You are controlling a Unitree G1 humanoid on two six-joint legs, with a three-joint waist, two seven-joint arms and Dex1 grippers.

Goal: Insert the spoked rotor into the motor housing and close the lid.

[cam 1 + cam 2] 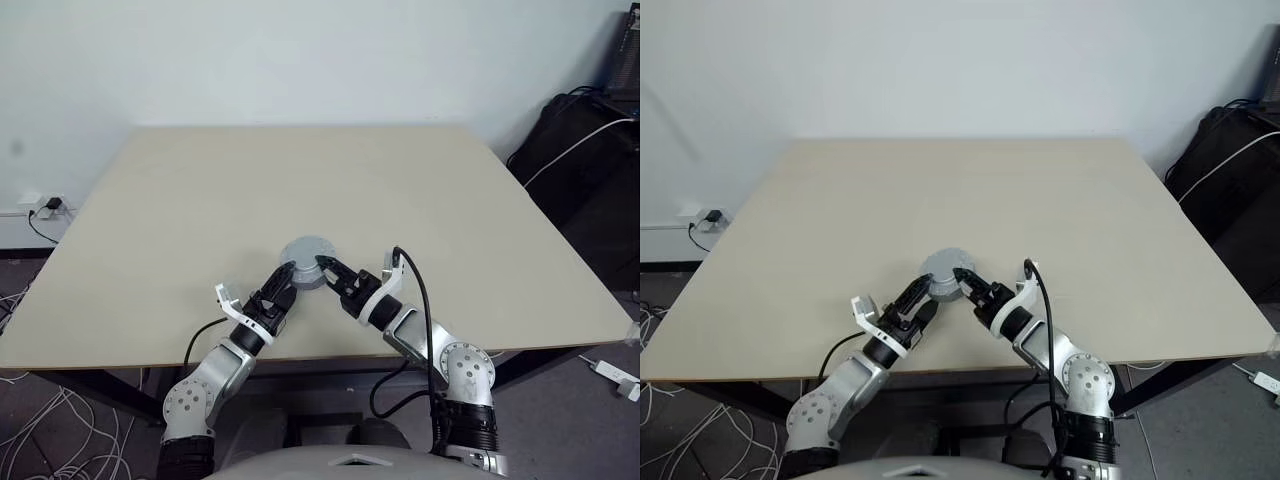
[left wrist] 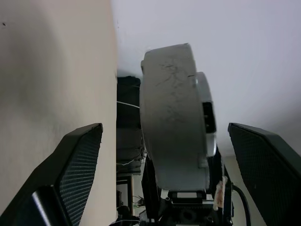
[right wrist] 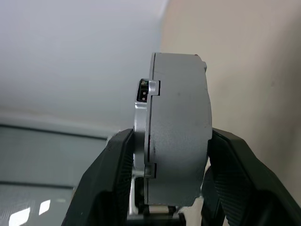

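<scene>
Left eye view: the left tool (image 1: 290, 283) sits with fingers spread wide, just beside the motor housing (image 1: 308, 262) without gripping it. The right tool (image 1: 326, 268) is clamped on its flat faces, lid (image 3: 141, 136) closed, above the table (image 1: 150, 200). Both forearms reach inward, level. The rotor is hidden.

No text, label, brand, no. or sign can be read anywhere: nothing on the desk (image 1: 200, 200), nothing on the grey round part held above its near edge.
</scene>
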